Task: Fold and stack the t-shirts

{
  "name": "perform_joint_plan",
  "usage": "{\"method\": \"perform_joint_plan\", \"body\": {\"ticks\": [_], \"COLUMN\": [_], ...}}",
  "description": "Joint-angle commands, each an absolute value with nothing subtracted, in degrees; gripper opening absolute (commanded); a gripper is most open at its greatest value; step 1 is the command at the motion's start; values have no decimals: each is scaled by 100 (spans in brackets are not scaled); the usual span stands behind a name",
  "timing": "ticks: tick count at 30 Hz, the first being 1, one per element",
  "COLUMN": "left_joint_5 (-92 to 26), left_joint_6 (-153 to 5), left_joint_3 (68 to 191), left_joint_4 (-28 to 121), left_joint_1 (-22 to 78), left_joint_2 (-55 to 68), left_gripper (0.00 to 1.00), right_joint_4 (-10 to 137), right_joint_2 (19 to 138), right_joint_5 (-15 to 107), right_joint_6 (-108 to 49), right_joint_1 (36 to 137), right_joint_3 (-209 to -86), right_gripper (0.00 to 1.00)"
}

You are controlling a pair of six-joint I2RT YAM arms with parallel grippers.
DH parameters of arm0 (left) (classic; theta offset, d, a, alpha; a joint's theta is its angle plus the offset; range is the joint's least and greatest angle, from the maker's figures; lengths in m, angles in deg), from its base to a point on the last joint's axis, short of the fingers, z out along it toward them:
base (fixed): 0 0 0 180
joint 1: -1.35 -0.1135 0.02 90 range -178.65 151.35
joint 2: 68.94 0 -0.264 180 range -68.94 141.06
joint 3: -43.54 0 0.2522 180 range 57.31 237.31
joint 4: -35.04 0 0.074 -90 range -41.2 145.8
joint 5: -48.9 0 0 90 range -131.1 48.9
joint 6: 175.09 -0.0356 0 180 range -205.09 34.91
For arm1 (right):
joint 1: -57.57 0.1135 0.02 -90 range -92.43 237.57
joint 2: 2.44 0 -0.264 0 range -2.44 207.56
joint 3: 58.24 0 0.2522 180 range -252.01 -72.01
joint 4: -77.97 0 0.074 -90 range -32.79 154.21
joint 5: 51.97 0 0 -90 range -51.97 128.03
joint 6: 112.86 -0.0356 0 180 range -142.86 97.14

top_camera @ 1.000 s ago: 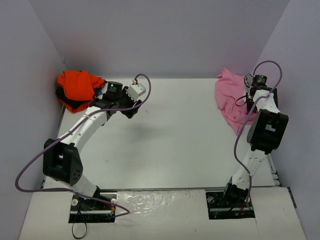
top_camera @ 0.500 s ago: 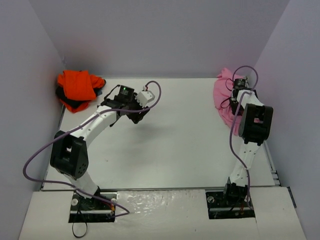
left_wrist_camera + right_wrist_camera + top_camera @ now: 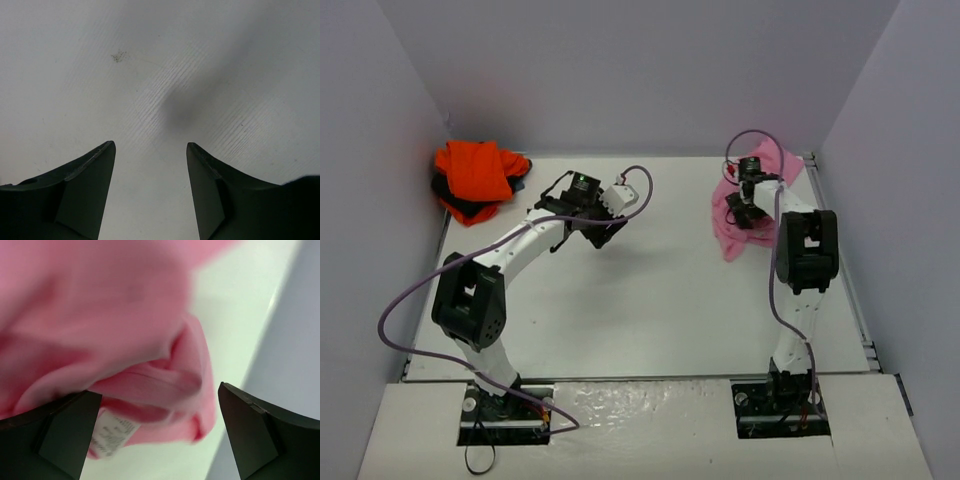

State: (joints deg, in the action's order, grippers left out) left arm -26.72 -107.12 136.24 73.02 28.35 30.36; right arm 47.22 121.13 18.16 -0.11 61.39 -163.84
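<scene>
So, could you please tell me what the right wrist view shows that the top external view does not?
Only the right wrist view shows the white label on the pink shirt, near one finger of the open right gripper. Only the top view shows the orange shirt lying on a dark shirt in the far left corner, and the left gripper over bare table. Both show the pink shirt, the right gripper and the table.

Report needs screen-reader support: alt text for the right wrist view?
A crumpled light pink cloth t-shirt with a white care label fills the left and middle of the frame, bunched between the open right gripper's dark fingers; white table at the upper right.
</scene>
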Motion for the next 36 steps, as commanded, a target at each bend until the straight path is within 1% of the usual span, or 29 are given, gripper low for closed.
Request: {"method": "perform_joint_plan", "body": {"ticks": [1, 5, 10, 13, 16, 20, 25, 27, 31, 36], "left_joint_5": [-2827, -2859, -3122, -3290, -3387, -3385, -3197, -3297, -3528, -3544], "left_joint_6": [-10637, -10581, -10619, -10662, -10613, -10409, -10306, -10376, -10651, -10631], "left_joint_3": [14010, 13978, 14147, 14357, 14637, 15520, 16418, 16610, 16787, 17052], "left_joint_4": [7236, 7168, 7174, 7277, 7285, 7665, 8074, 8055, 7949, 7914], "left_joint_1": [2913, 2947, 3045, 3097, 3106, 3119, 3233, 3324, 3536, 3651], "left_joint_2": [2897, 2912, 2994, 3108, 3304, 3868, 4750, 4971, 5261, 5445], "left_gripper": [55, 55, 55, 55, 55, 55, 56, 56, 56, 55], "right_joint_4": [4610, 4546, 4632, 4653, 4801, 4852, 4851, 4856, 4908, 5072], "right_joint_2": [11456, 11522, 11347, 10988, 10384, 9575, 8839, 8749, 8616, 8216], "right_joint_5": [2552, 2217, 2155, 2142, 2244, 2173, 2318, 2295, 2719, 3313], "right_joint_6": [61, 69, 78, 60, 261, 350, 476, 458, 317, 266], "right_joint_1": [7348, 7687, 7660, 7665, 7665, 7577, 7512, 7314, 6661, 6368], "right_joint_3": [-16331, -16542, -16583, -16518, -16380, -16301, -15699, -15372, -14937, -14424], "right_gripper": [100, 100, 100, 100, 100, 100, 100, 100, 100, 100]}}
